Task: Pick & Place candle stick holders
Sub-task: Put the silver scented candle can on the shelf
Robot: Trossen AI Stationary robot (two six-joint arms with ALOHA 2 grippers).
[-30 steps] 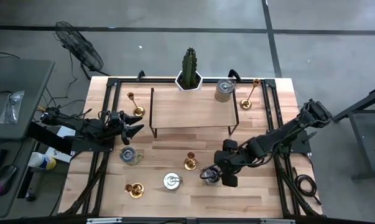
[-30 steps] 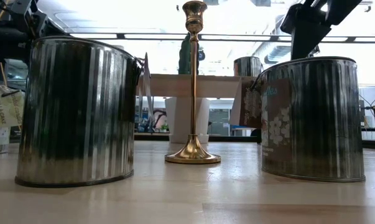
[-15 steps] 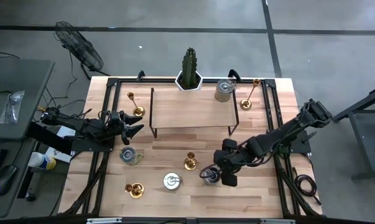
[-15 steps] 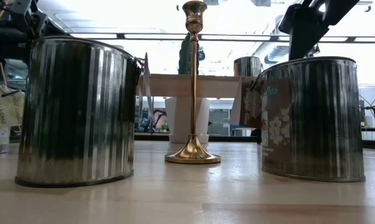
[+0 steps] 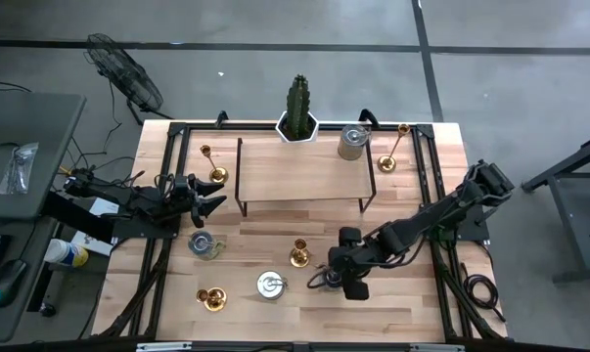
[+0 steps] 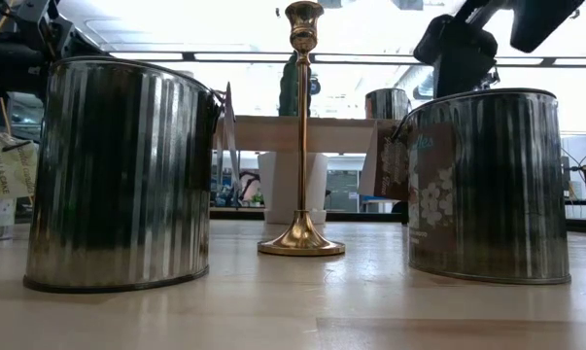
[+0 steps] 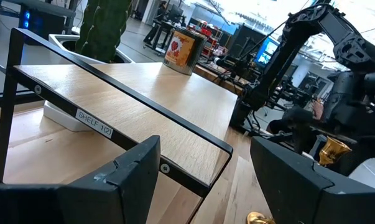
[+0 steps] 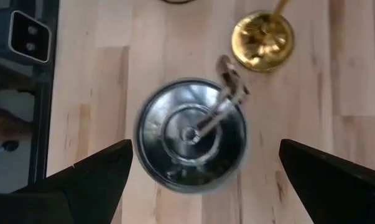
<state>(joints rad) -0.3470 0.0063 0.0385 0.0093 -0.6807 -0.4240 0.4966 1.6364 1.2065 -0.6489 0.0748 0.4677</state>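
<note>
**Right hand poised over tin on workshop table**

A pale wooden table [image 5: 275,303] on a grey concrete floor carries a raised shelf [image 5: 299,168] labelled "SHELF 1(2)". Four brass candle stick holders [image 5: 298,255] stand apart: two at the back corners, two in front. The right hand [image 5: 345,284], fingers spread, hovers above a silver tin [image 8: 190,134]. The left hand [image 5: 208,195], released, waits beside the shelf's left end.

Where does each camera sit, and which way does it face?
High: above, straight down; both arms, shelf.
Low: table height, level; silver tins, tall candle stick holder.
Left wrist: along the shelf; open left tool.
Right wrist: downward; open right tool over a tin.
Shared: that tin, high and right wrist.
</note>
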